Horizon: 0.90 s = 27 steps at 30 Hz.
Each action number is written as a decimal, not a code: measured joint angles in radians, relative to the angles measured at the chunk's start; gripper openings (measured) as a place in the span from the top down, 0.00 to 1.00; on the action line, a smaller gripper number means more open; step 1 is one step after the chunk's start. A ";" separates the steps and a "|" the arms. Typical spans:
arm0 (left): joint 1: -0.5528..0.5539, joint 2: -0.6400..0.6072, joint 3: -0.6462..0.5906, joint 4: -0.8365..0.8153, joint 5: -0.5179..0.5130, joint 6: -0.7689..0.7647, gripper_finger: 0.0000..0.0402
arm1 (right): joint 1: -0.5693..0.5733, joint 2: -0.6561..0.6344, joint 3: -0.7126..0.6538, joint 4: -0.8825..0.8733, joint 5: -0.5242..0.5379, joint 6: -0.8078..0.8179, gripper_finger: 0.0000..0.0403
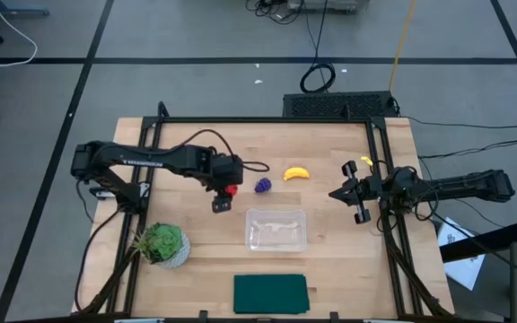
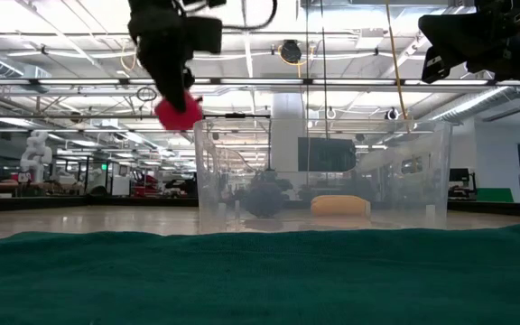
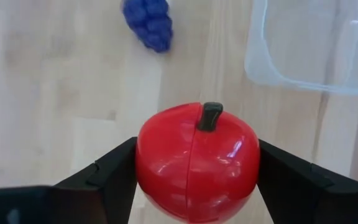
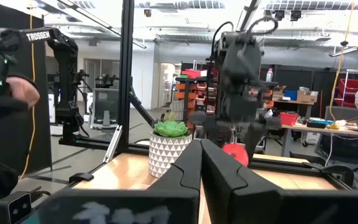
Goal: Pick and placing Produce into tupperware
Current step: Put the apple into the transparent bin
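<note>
My left gripper holds a round red fruit with a dark stem, lifted above the wood table left of centre. A purple grape bunch and a yellow banana lie on the table just to its right. The clear tupperware stands in the middle, nearer the front edge. My right gripper waits shut above the right side of the table, holding nothing. My left gripper pinches the red fruit by its two opposite sides between its two fingers, coming from above and pointing steeply down. The fruit sits stem up between the fingers, and in the low view it hangs lifted clear of the table.
A leafy green plant in a white pot stands at the front left. A dark green flat rectangle lies at the front edge. Black frame rails run along the table's sides. Bare wood lies between the tupperware and the fruit.
</note>
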 joint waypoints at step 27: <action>-0.041 -0.386 0.112 -0.038 -0.045 0.000 0.34 | 0.000 0.009 0.000 0.002 0.002 -0.003 1.00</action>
